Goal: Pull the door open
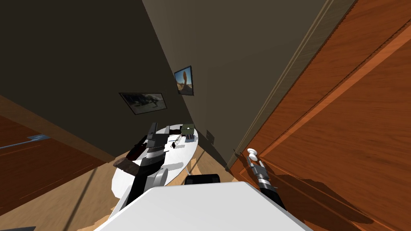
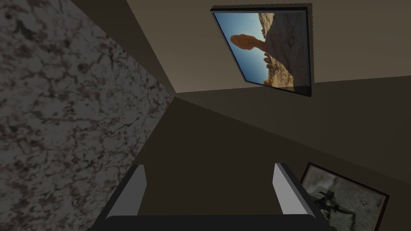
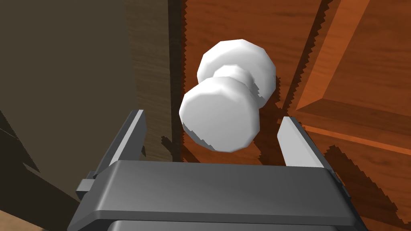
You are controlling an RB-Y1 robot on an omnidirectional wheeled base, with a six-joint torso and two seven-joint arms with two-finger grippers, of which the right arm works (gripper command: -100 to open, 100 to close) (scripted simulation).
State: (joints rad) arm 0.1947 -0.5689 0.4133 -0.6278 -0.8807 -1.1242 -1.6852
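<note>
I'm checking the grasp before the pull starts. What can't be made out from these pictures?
- Hinge side of the door: cut off by the head view's right edge.
- Part of the knob base: hidden behind its own head, right wrist view.
- How deep the knob sits between the open right gripper fingers: too small in the head view.
- Small things on the white table: too small, partly under the left arm, head view.

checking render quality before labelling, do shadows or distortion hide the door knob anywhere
Head view: wide lens slants walls and door; right arm's dark shadow falls on the door, missing the knob. Right wrist view: knob bright and clear, jagged shadows on the door beside it.
</note>
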